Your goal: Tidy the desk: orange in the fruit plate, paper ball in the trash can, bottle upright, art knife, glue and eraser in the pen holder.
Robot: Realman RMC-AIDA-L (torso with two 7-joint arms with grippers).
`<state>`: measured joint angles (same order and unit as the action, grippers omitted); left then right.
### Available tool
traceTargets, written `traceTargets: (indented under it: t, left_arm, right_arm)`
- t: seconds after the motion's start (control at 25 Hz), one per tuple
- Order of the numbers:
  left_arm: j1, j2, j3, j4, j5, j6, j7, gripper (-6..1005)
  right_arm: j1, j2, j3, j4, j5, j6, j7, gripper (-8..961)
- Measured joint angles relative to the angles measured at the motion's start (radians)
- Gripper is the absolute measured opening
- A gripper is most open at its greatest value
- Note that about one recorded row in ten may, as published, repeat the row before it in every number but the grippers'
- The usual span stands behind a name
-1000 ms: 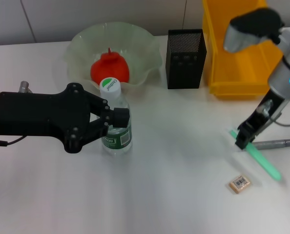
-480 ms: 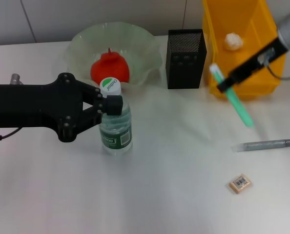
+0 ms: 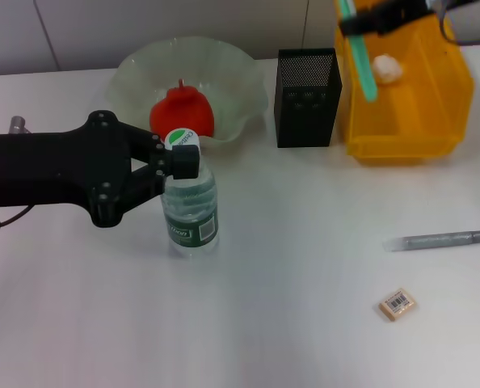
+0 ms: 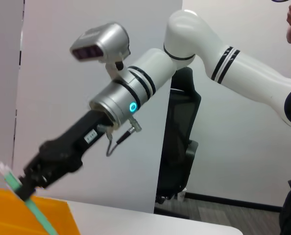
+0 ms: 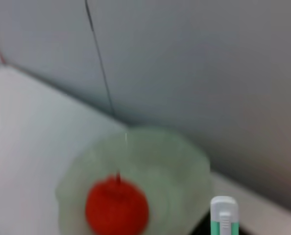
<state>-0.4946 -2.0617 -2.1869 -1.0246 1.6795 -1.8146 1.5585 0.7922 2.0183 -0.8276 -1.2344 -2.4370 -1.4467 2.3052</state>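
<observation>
The bottle (image 3: 191, 204) stands upright at mid-left of the table, and my left gripper (image 3: 178, 162) is shut on nothing, beside its white cap. My right gripper (image 3: 369, 20) is shut on a long green stick (image 3: 362, 61) with a white end, holding it high between the pen holder (image 3: 308, 98) and the trash can (image 3: 406, 97). This also shows in the left wrist view (image 4: 34, 211). The orange (image 3: 182, 114) lies in the fruit plate (image 3: 240, 77). The paper ball (image 3: 385, 68) lies in the trash can. The eraser (image 3: 397, 304) lies at the front right.
A grey pen-shaped tool (image 3: 442, 239) lies on the table at the right, behind the eraser. The right wrist view shows the orange (image 5: 117, 206), the fruit plate (image 5: 184, 166) and the stick's white end (image 5: 224, 208).
My right gripper lifted the green stick off the table and carried it up and back, above the trash can's near-left corner. My left gripper barely moved.
</observation>
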Motion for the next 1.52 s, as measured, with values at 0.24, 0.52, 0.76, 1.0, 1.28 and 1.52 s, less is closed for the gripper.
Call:
traceTargets:
  t: [0.24, 0.52, 0.76, 1.0, 1.28, 1.52]
  left_arm:
    - [0.001, 0.0, -0.011, 0.0, -0.003, 0.0, 0.0, 9]
    - [0.003, 0.0, -0.027, 0.011, -0.003, 0.004, 0.0, 9]
    - [0.004, 0.002, -0.042, 0.011, -0.003, 0.005, 0.0, 9]
    - [0.003, 0.002, -0.05, 0.012, -0.003, 0.006, 0.002, 9]
    - [0.004, 0.002, -0.05, 0.012, -0.003, 0.005, 0.002, 9]
    - [0.004, 0.002, -0.05, 0.015, -0.003, 0.003, 0.004, 9]
  right_arm:
    - [-0.002, -0.004, 0.007, -0.003, 0.023, 0.075, -0.055, 193]
    - [-0.004, -0.016, 0.032, 0.139, 0.161, 0.202, -0.212, 193]
    - [0.005, -0.049, 0.046, 0.304, 0.306, 0.266, -0.355, 194]
    - [0.015, -0.062, 0.047, 0.45, 0.404, 0.33, -0.502, 194]
    - [0.037, -0.064, 0.049, 0.564, 0.415, 0.379, -0.588, 195]
    - [0.047, -0.061, 0.049, 0.611, 0.423, 0.415, -0.632, 195]
